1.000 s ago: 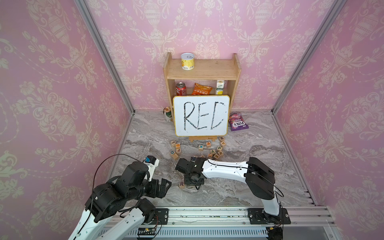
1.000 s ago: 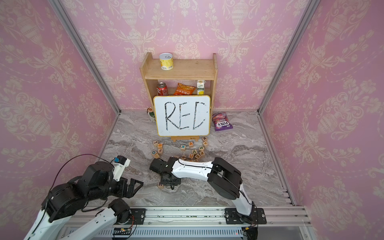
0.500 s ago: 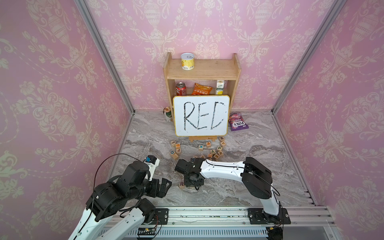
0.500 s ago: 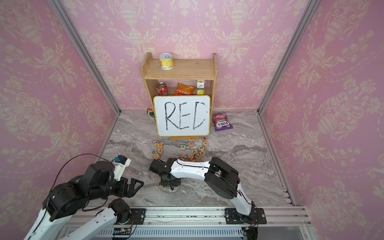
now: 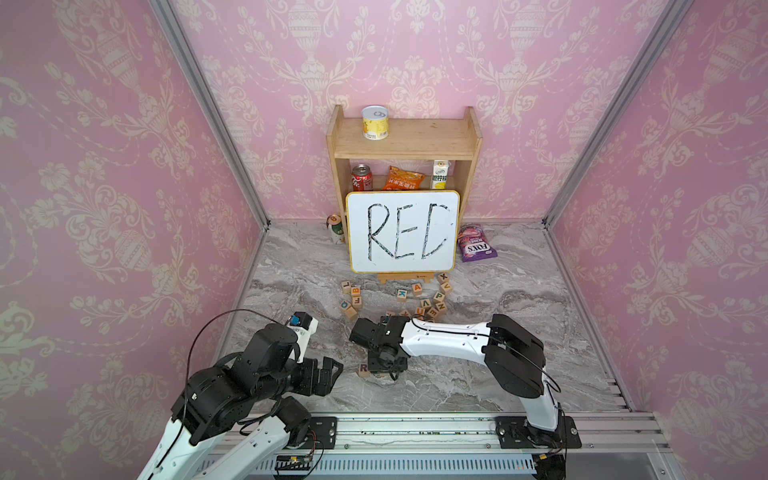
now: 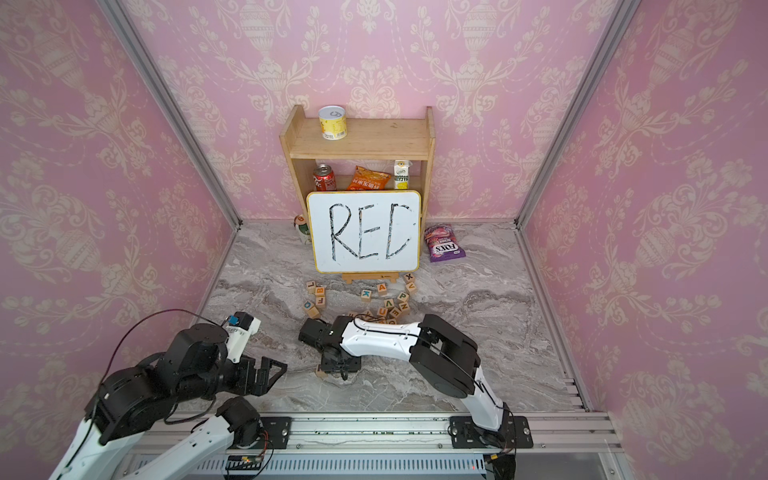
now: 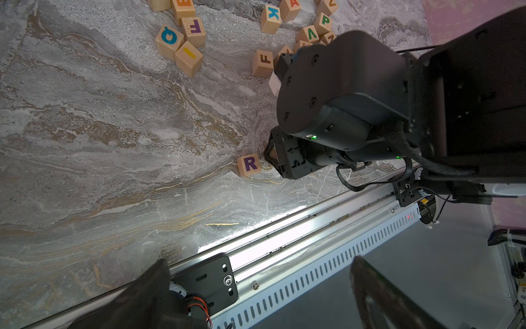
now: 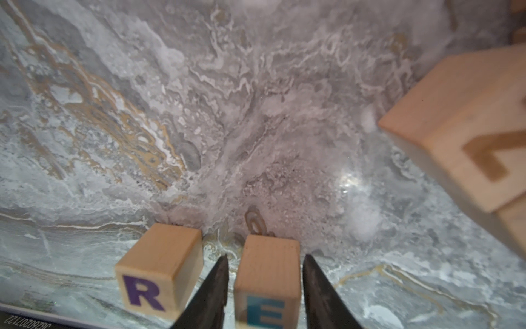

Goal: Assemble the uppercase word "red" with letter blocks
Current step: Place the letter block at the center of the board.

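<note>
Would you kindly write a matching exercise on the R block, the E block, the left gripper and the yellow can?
1. R block
2. E block
3. left gripper
4. yellow can

a. on top of the shelf
b. between the fingers of the right gripper
c. open and empty
d. purple letter, just outside those fingers

Pairs: 1-d, 2-b, 3-c, 4-a

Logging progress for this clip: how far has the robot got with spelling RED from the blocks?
Done: the R block is placed near the front edge. In hand: the E block sits beside it, between the jaws of the right gripper, which show slim gaps, so it looks set down rather than gripped. Left: no third letter beside them yet; it must come from the pile farther back. The left gripper hangs open, empty.
</note>
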{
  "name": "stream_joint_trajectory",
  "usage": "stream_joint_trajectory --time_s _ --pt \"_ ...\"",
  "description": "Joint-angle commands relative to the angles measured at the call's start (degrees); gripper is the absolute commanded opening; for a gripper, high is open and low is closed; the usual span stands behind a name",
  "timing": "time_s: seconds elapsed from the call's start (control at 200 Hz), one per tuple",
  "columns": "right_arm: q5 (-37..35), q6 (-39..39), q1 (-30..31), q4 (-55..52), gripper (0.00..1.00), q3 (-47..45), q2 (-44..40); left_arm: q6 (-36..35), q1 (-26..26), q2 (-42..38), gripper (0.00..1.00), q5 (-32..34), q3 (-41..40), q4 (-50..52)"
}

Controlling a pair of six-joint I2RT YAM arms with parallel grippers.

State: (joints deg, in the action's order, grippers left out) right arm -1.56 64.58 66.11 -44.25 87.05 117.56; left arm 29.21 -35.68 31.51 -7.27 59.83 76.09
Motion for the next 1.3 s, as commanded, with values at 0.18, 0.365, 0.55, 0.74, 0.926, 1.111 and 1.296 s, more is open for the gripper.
stream_joint_trajectory --time_s 0.18,0.365,0.55,0.74,0.926,1.111,1.296 --pt "-3.4 -2.3 -0.5 -3.4 0.43 1.0 -4.3 0.2 0.5 1.9 0.99 -0.6 -0.1 -2.8" --pt "-5.0 -3.7 -1.8 -4.4 0.45 0.9 -7.3 -0.1 0.5 3.8 0.99 -1.1 0.2 -5.1" --pt "-5.5 -6.1 -3.5 -5.7 0.55 0.9 -10.2 -0.6 0.5 6.3 0.99 -1.5 -0.1 -8.1" --pt "-5.6 -9.9 -5.5 -7.0 0.75 0.7 -12.9 -0.5 0.5 8.8 0.99 -2.4 -0.8 -11.8" --pt "-4.9 -13.8 -7.9 -7.4 0.87 -0.5 -15.7 -0.3 0.4 10.9 0.99 -3.3 -1.9 -15.5" --pt "-3.0 -18.8 -10.0 -7.0 1.0 -1.9 -18.3 -0.2 0.4 13.7 0.99 -4.2 -2.5 -19.0" --pt "-1.6 -25.0 -11.6 -8.1 1.0 -2.5 -18.9 -0.3 0.5 16.5 0.99 -5.3 -3.2 -22.4"
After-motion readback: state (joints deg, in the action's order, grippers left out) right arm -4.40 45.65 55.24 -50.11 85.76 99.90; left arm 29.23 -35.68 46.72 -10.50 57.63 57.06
